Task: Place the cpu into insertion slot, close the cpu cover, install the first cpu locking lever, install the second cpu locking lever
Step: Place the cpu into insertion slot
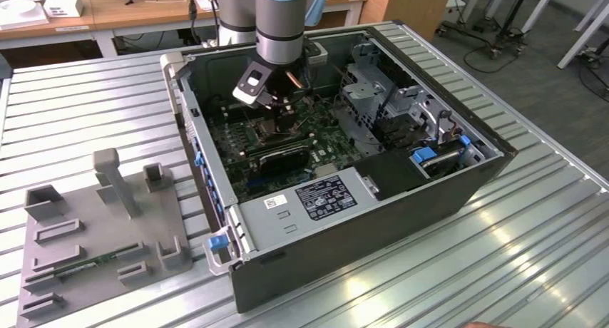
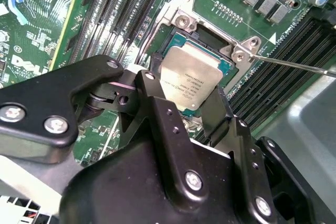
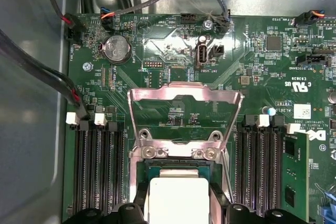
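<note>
The arm point(image 1: 281, 28) stood near vertical, reaching down into the open case point(image 1: 333, 260) on the desk point(image 1: 95, 107). Its jaws were closed part-way on the cpu point(image 2: 190, 80), gripping two opposite edges, at the slot point(image 2: 207, 34) (seated or not, I could not tell). The cover point(image 3: 184, 94) stood raised.

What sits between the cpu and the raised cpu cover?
In the first wrist view, a screwed hinge bracket lies between the cpu and the cpu cover.
</note>
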Controlling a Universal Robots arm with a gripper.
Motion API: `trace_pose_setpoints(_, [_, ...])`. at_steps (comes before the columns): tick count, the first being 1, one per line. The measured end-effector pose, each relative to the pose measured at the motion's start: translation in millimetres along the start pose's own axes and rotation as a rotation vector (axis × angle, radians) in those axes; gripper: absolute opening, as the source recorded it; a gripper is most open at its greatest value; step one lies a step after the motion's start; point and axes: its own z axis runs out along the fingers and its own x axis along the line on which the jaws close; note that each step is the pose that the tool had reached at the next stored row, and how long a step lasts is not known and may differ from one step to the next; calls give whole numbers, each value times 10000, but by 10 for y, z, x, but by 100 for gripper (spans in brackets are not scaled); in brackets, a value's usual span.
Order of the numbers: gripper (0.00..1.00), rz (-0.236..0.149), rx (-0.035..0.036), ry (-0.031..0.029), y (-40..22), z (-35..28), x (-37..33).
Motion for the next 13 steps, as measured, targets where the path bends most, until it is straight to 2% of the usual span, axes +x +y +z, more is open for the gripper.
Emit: trace_pose_setpoints(13, [54,1,3,3,-2,36,8])
